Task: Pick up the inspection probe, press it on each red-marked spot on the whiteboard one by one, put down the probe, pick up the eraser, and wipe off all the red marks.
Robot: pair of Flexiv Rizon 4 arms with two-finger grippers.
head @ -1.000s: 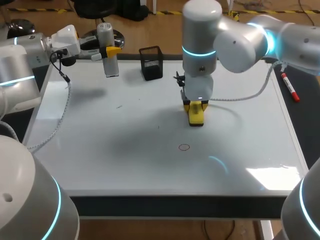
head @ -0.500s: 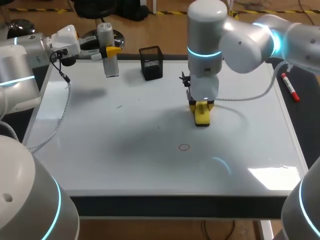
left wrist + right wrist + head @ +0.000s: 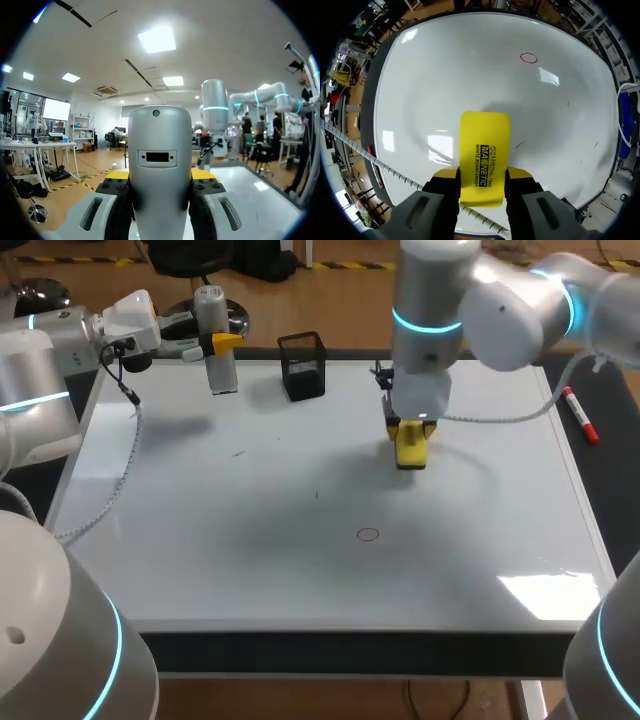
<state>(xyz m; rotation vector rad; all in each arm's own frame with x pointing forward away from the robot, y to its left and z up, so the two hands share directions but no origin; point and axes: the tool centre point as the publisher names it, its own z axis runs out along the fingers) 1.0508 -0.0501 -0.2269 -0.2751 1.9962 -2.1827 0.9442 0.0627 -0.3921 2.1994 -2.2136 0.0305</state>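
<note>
The inspection probe [image 3: 216,338], a grey cylinder, is held upright over the whiteboard's far left corner, with my left gripper [image 3: 222,343] shut on it. In the left wrist view the probe [image 3: 160,165] fills the gap between the fingers of the left gripper [image 3: 160,176]. My right gripper [image 3: 411,428] is shut on the yellow eraser [image 3: 411,448] over the whiteboard [image 3: 250,570], right of middle toward the back. In the right wrist view the eraser [image 3: 484,145] sticks out ahead of the right gripper [image 3: 482,176]. A small red circle [image 3: 368,534] [image 3: 529,57] is drawn near the board's middle, apart from the eraser.
A black open holder [image 3: 302,366] stands at the board's far edge between the two grippers. A red marker pen [image 3: 580,415] lies on the dark strip right of the board. A cable from the left arm hangs along the board's left side.
My right arm has carried the eraser to the right and toward the back, farther from the red circle. The left arm and probe have stayed put.
</note>
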